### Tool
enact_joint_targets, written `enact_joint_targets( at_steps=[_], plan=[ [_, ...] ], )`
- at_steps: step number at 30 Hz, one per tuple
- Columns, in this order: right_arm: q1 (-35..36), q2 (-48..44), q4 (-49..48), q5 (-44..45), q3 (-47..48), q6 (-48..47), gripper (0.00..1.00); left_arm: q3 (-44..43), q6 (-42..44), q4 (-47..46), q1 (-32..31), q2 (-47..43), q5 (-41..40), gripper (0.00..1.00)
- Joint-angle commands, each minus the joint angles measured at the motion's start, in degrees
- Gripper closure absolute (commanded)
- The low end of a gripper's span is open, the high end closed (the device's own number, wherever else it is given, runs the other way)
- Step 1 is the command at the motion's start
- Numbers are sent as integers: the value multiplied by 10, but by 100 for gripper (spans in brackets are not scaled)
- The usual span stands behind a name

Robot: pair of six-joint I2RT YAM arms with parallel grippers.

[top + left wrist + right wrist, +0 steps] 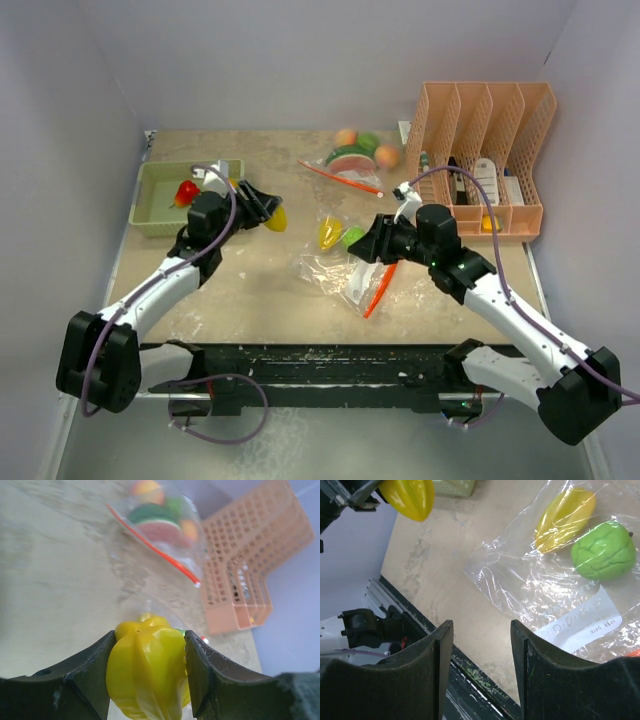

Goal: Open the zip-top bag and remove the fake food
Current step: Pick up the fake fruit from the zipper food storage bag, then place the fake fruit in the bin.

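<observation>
My left gripper (pixel 268 212) is shut on a yellow ridged toy fruit (pixel 276 218), held above the table right of the green tray; in the left wrist view the fruit (pixel 147 670) fills the gap between both fingers. The clear zip-top bag (pixel 335 268) with an orange zip strip lies crumpled mid-table. A yellow toy (pixel 565 517) and a green toy (pixel 604 550) lie at its far end. My right gripper (pixel 364 247) hovers over the bag, open and empty (pixel 482 630). A red toy (pixel 187 192) lies in the tray.
The green tray (pixel 150 215) stands at the back left. A second clear bag (pixel 350 165) with several toy foods lies at the back centre, also in the left wrist view (pixel 160 525). A peach slotted organizer (pixel 485 110) holding small items stands at the back right. The bag has a white label (pixel 580 625).
</observation>
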State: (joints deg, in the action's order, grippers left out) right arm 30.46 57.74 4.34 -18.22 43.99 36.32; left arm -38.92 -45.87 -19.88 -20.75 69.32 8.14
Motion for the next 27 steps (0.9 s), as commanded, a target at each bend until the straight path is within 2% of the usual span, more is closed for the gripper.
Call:
enact_joint_targets(
  at_steps=[1,4,8,15,18,21,25,27],
  plan=[
    [1,-7,2,13,-1,-9,48,-51,48,90,70,-7,-39,67],
    [1,-10,-2,10,-12,-6,48,-85,72,133,120,18,-67,66],
    [1,-15,0,10,-20,-8,48,-104,80,129,180,57,-82,66],
    [0,-21,10,8,-22,-14,48,-140,82,119,216,138,-96,67],
    [0,-25,15,14,-23,-17,48,-151,81,120,222,151,-103,63],
    [1,-28,17,16,-26,-18,48,-160,73,122,232,162,-94,49],
    [1,-24,13,14,-34,-17,48,-159,57,111,236,160,-69,17],
    [0,-23,11,12,-35,-17,48,-159,55,112,236,152,-65,6]
  ],
)
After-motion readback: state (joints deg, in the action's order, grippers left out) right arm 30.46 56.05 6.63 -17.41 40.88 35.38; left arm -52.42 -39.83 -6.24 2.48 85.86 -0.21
